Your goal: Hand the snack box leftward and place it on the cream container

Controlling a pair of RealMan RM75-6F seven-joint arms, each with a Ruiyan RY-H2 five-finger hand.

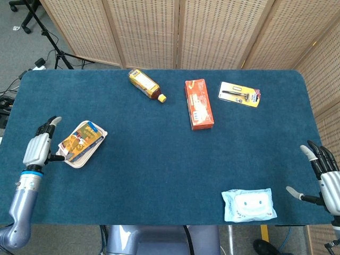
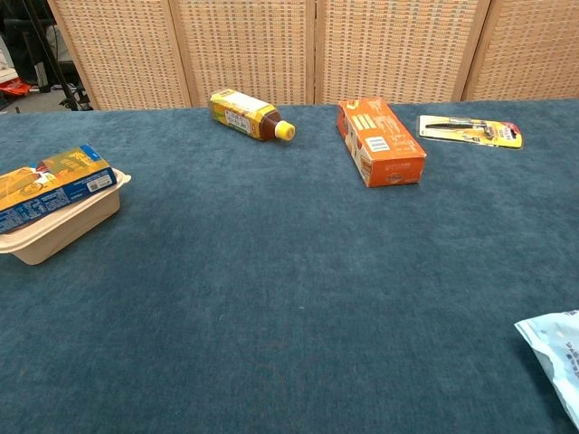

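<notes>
The snack box (image 1: 79, 141), yellow and blue, lies flat on top of the cream container (image 1: 96, 146) at the table's left side; in the chest view the snack box (image 2: 50, 185) rests on the cream container (image 2: 68, 219). My left hand (image 1: 39, 149) hovers just left of the container with its fingers spread, holding nothing and apart from the box. My right hand (image 1: 324, 172) stays at the table's right edge, fingers apart and empty. Neither hand shows in the chest view.
A yellow-capped bottle (image 1: 144, 84) lies at the back. An orange carton (image 1: 198, 104) and a razor blister pack (image 1: 239, 94) sit back right. A wet-wipes pack (image 1: 248, 205) lies at the front right near my right hand.
</notes>
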